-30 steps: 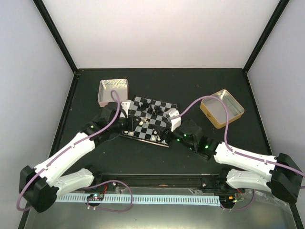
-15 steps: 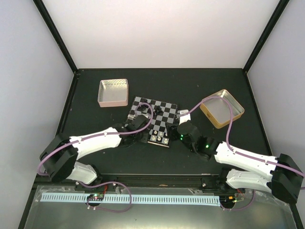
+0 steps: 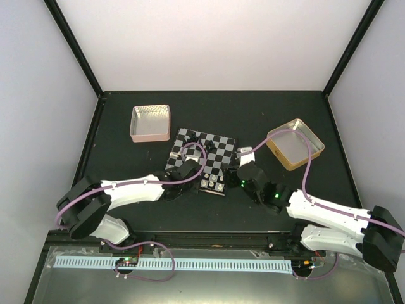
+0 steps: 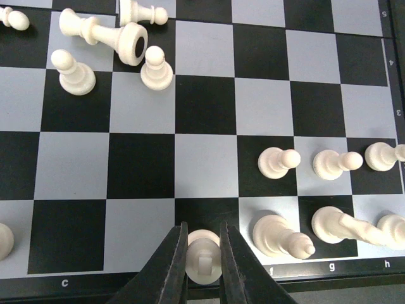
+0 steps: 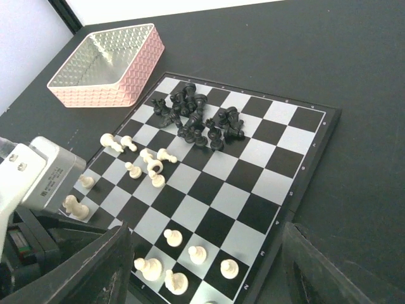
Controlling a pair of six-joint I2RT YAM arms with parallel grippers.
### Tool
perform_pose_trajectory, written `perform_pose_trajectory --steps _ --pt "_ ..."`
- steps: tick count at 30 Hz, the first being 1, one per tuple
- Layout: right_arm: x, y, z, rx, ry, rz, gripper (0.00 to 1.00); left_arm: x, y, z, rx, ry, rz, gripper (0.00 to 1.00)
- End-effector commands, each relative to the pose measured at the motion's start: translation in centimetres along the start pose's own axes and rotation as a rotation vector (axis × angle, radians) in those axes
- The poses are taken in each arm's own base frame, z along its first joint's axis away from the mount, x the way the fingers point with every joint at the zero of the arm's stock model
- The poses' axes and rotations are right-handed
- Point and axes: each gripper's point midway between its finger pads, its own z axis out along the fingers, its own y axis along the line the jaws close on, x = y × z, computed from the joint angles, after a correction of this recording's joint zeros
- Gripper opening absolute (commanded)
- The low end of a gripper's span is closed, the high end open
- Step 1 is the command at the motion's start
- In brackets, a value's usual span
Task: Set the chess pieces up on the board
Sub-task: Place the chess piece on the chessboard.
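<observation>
The board (image 3: 219, 149) lies at mid-table, also in the left wrist view (image 4: 202, 104) and the right wrist view (image 5: 253, 174). My left gripper (image 4: 202, 233) is shut on a white piece with a cross top (image 4: 202, 263), upright over the near-row black square left of the "f" mark. In the top view it (image 3: 192, 175) is at the board's near edge. White pawns (image 4: 278, 163) and taller white pieces (image 4: 278, 234) stand to its right. Loose white pieces (image 4: 114, 44) lie farther in. Black pieces (image 5: 196, 117) are heaped at the far side. My right gripper (image 5: 209, 278) is open and empty at the board's near right corner.
A pink square tin (image 3: 150, 122) stands off the board's far left corner, also in the right wrist view (image 5: 104, 63). A gold tin (image 3: 294, 144) stands to the right. Purple cables arch over both wrists. The left arm's wrist block (image 5: 38, 180) shows beside the board.
My left arm has swung from the board's far left side to its near edge and lowered to the near row with the white piece. The right gripper has drawn back slightly.
</observation>
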Motion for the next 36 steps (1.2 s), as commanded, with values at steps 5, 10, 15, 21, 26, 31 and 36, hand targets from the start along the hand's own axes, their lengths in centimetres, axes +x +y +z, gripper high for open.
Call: perform_pose_trajectory --steps 5,10,15,21,26,31,36 --pt "-0.1 -0.7 -0.3 0.013 -0.021 0.032 0.65 0.5 0.1 0.9 -0.028 -0.007 0.017 0.13" --pt "0.0 -0.7 -0.3 0.009 -0.019 0.035 0.65 0.7 0.4 0.7 -0.042 -0.001 0.015 0.23" --pt "-0.1 -0.6 -0.4 0.005 -0.021 0.037 0.65 0.3 -0.5 0.2 0.001 0.002 0.012 0.33" --pt "-0.3 -0.6 -0.6 -0.003 -0.032 0.038 0.65 -1.4 -0.9 -1.6 0.016 -0.042 -0.003 0.38" --pt "-0.7 -0.6 -0.8 -0.004 -0.042 0.041 0.65 -3.0 0.0 -3.5 -0.024 -0.098 -0.004 0.37" --pt "-0.8 -0.2 -0.8 -0.017 -0.041 0.036 0.65 -5.6 0.1 -5.9 -0.018 -0.174 -0.005 0.38" --pt "-0.4 0.1 -0.7 -0.033 -0.023 0.036 0.65 -8.7 3.5 -6.6 -0.099 -0.229 -0.073 0.5"
